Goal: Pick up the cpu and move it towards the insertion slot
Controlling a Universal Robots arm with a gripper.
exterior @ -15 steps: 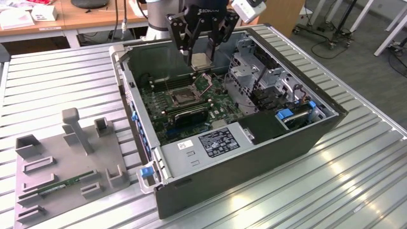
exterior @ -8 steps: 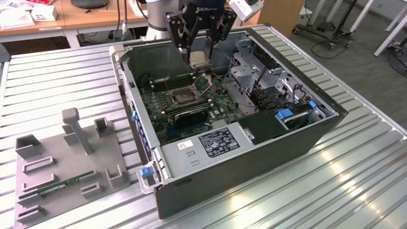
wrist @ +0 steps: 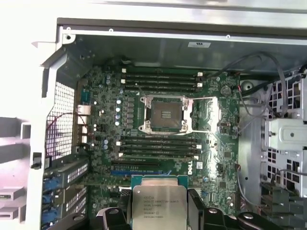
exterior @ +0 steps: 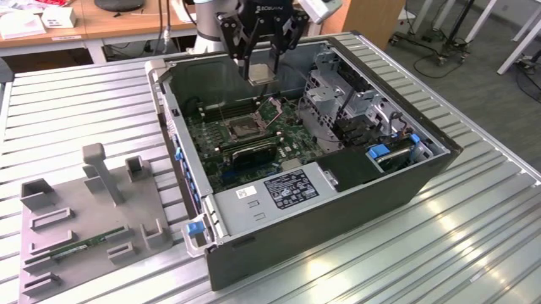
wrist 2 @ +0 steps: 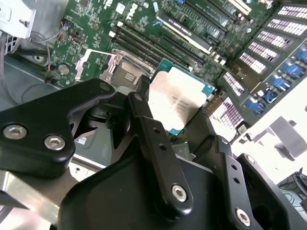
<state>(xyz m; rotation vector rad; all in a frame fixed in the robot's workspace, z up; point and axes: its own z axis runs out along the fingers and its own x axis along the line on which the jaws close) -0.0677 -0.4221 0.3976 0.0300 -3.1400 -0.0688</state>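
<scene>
We see the gripper point(exterior: 260, 68) with jaws clenched on the cpu point(wrist: 159, 207), held above the open computer case point(exterior: 397, 190), seemingly short of the insertion slot point(wrist: 165, 113).

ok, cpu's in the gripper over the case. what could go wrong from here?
The cpu hangs above the board, held only by its edges in the gripper; a slip would drop it onto the components. The slot sits open, so a tilted or offset arrival could hit its raised frame. Memory slots lie close beside it.
</scene>
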